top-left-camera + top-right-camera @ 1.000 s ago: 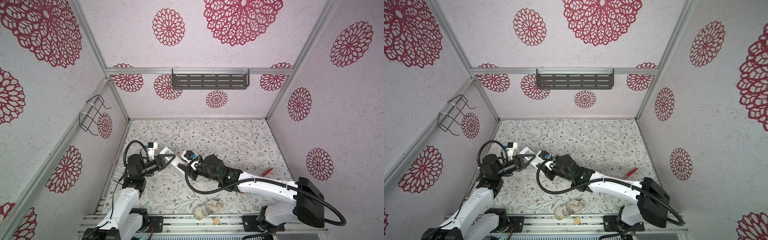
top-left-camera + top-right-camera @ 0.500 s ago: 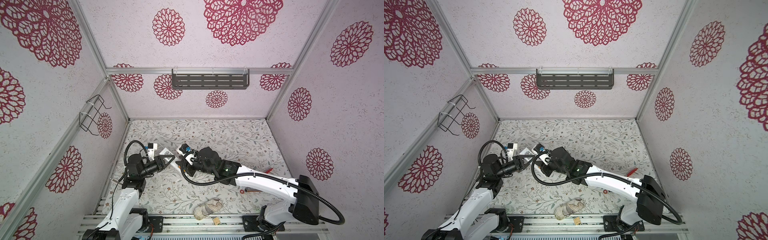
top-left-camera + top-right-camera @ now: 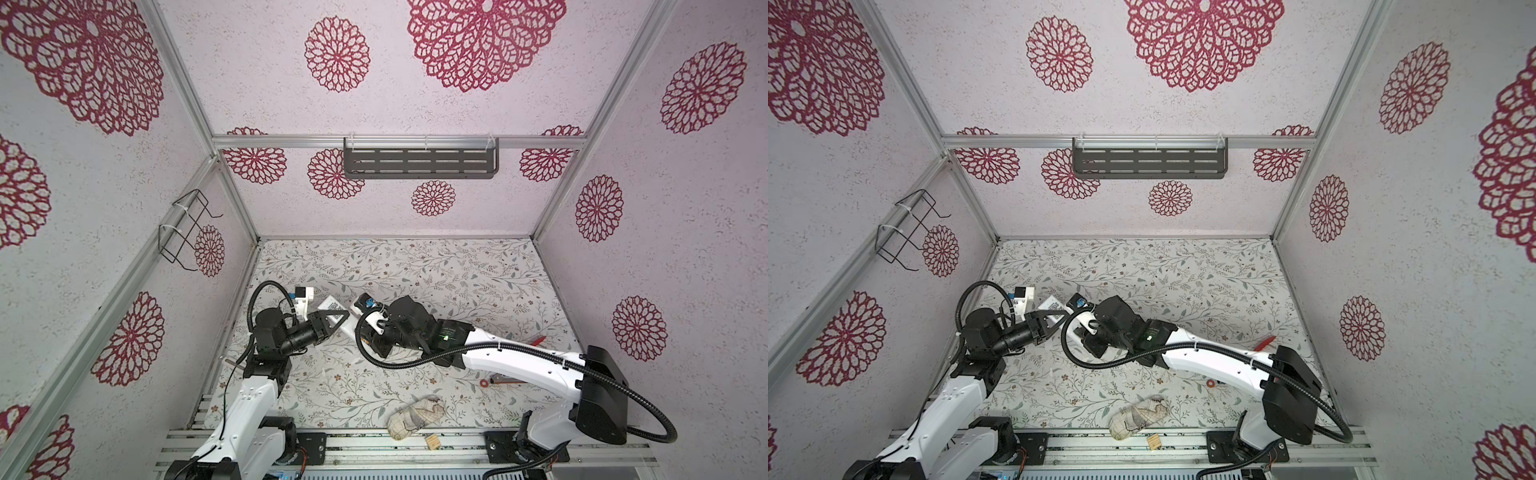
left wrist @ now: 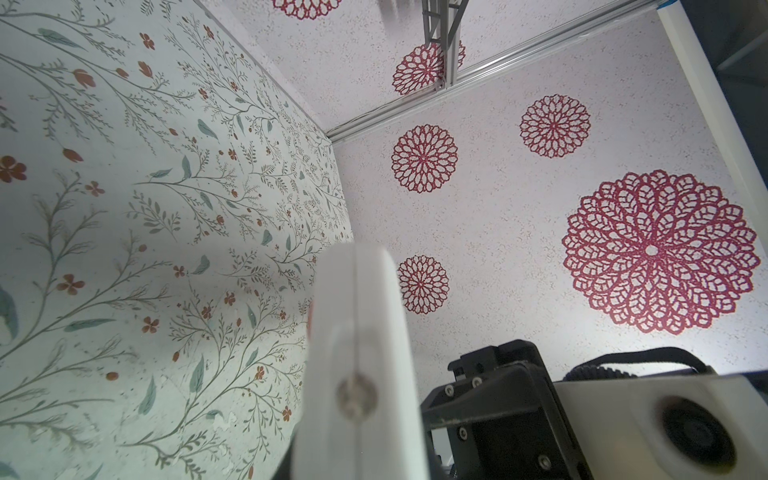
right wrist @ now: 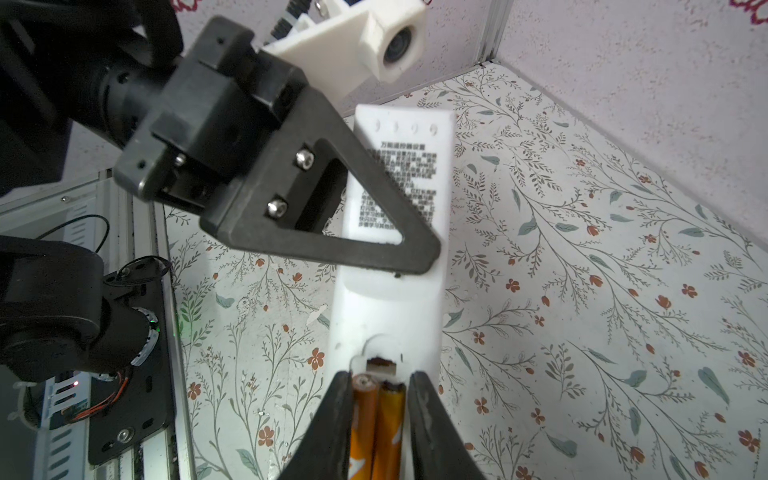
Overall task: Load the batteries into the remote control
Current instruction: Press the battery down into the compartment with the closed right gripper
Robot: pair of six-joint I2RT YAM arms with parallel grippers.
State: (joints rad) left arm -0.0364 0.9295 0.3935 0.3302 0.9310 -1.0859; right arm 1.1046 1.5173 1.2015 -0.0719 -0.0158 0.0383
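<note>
The batteries (image 5: 376,419) are pinched by the just-arrived right gripper (image 5: 379,376); ahead, the left gripper (image 5: 415,253) clamps the remote control (image 5: 390,307); seating seems close.

remote control (image 5: 390,307): white, back up | batteries (image 5: 388,419): orange, side-by-side in bay

Heading "万能遥控器设置" on the remote control (image 5: 390,307)
</note>
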